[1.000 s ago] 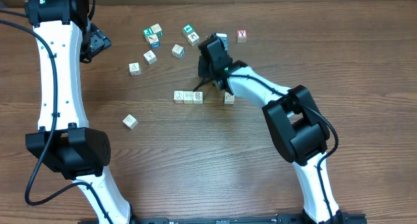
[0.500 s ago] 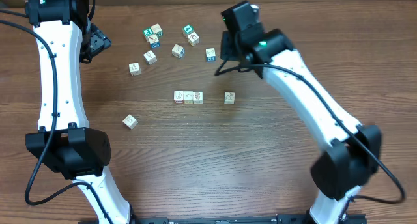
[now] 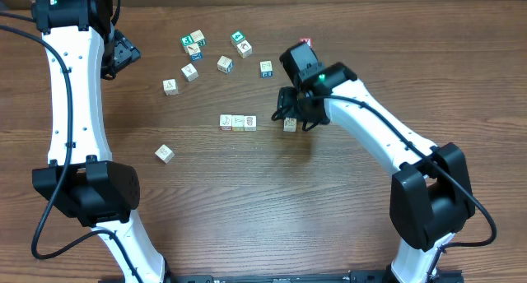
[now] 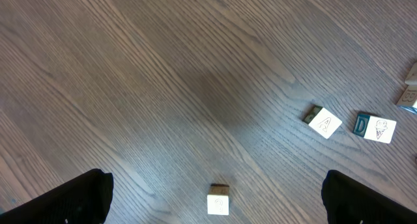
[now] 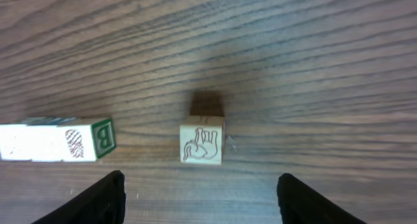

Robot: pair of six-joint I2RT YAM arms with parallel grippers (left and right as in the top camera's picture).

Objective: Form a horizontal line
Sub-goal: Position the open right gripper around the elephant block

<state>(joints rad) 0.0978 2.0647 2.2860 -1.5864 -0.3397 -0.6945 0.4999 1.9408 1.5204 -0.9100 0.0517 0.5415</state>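
Observation:
Three pale cubes (image 3: 238, 122) touch side to side in a horizontal line at the table's middle. Its right end, with a green B face (image 5: 103, 138), shows in the right wrist view. A lone pale cube (image 3: 290, 126) with an animal drawing (image 5: 202, 144) sits a gap to the right of the line. My right gripper (image 3: 296, 116) hovers over this cube, open, with nothing between its fingers (image 5: 98, 199). My left gripper (image 3: 123, 53) is open at the far left back, above bare table.
Several loose cubes lie scattered at the back, among them teal-faced ones (image 3: 191, 44), a blue-faced one (image 3: 266, 68) and a red-lettered one (image 3: 305, 43) behind the right arm. Another pale cube (image 3: 165, 153) lies at the left front. Several cubes (image 4: 324, 123) show in the left wrist view.
The right arm lifted away toward the back, then came down again over the lone cube, and its jaws opened. The cubes and the left arm have not moved.

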